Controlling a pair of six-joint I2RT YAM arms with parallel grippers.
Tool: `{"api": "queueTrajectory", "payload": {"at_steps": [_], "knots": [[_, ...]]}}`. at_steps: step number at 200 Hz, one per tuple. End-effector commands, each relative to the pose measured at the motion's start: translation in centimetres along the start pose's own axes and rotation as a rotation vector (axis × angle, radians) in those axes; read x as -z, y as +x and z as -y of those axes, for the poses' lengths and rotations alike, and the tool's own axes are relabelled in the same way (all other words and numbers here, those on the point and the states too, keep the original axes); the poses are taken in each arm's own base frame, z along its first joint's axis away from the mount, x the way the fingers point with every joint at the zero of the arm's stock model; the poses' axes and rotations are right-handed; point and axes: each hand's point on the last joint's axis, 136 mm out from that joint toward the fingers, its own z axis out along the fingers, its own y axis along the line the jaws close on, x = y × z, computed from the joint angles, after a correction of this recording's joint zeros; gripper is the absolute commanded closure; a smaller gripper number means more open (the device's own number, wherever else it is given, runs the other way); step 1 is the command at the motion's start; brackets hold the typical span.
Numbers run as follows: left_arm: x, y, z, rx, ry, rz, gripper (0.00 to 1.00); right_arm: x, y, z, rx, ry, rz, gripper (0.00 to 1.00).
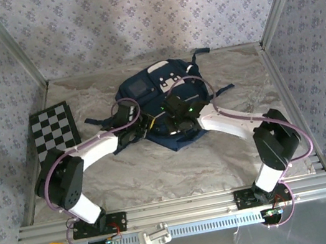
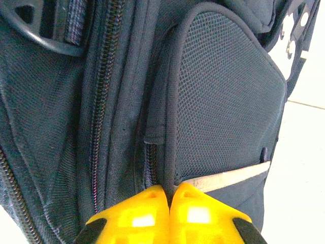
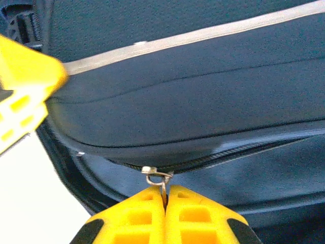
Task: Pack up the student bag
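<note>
Tabletop (image 1: 158, 167): student bag (image 1: 149, 99) flat, long axis near-far, top twd near side.

Light is soft and even, shadows faint. In wrist views the table (image 2: 304, 173) blows out white; near fingers (image 3: 203, 221) blur.

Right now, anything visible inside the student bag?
No. Fabric of the student bag covers its interior. The right gripper pinches a zipper pull; the left gripper is shut at the edge of the mesh pocket.
</note>
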Motion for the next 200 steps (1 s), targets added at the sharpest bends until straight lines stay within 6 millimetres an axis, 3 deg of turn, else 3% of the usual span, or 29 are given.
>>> {"api": "queueTrajectory", "payload": {"at_steps": [1, 25, 72, 84, 91, 112, 121, 136, 145, 152, 159, 181, 200], "knots": [[1.7, -6.0, -2.8, -0.05, -0.132, 0.155, 1.0, 1.6, 2.2, 4.9, 0.052, 0.116, -0.08, 1.0], [2.8, -9.0, -2.3, -0.142, -0.158, 0.148, 1.0, 1.6, 2.0, 7.7, 0.049, 0.159, -0.097, 1.0], [4.3, -16.1, -1.4, -0.321, -0.157, 0.143, 1.0, -0.1, -1.0, 11.4, 0.052, 0.25, -0.046, 1.0], [4.2, -17.2, -0.3, -0.373, -0.156, 0.132, 1.0, -1.3, -2.1, 11.8, 0.046, 0.257, -0.015, 1.0], [3.9, -17.5, 0.4, -0.412, -0.15, 0.122, 1.0, -1.4, -4.0, 11.3, 0.048, 0.251, 0.032, 1.0], [3.5, -18.1, 0.9, -0.437, -0.168, 0.107, 1.0, -2.9, -5.2, 10.0, 0.093, 0.196, 0.041, 1.0], [3.8, -17.3, 1.2, -0.43, -0.157, 0.078, 1.0, -2.8, -5.2, 9.5, 0.096, 0.191, 0.035, 1.0], [4.5, -13.9, 2.6, -0.376, -0.043, 0.009, 1.0, -2.2, -4.9, 8.0, 0.102, 0.128, 0.042, 1.0], [4.9, -11.4, 2.7, -0.313, -0.005, -0.005, 0.85, -2.1, -4.5, 7.2, 0.097, 0.087, 0.039, 1.0], [5.1, -9.3, 3.0, -0.264, 0.028, -0.014, 0.67, -2.0, -4.2, 7.1, 0.086, 0.077, 0.033, 1.0], [5.0, -7.1, 3.0, -0.222, 0.038, -0.029, 0.58, -2.0, -3.8, 7.0, 0.079, 0.071, 0.021, 1.0], [4.6, -1.8, 3.1, -0.105, 0.042, -0.076, 0.44, -2.2, -3.3, 7.2, 0.082, 0.075, 0.012, 1.0], [4.3, 0.6, 3.3, -0.033, 0.064, -0.049, 0.4, -2.3, -3.1, 7.2, 0.088, 0.076, 0.012, 1.0]]}}
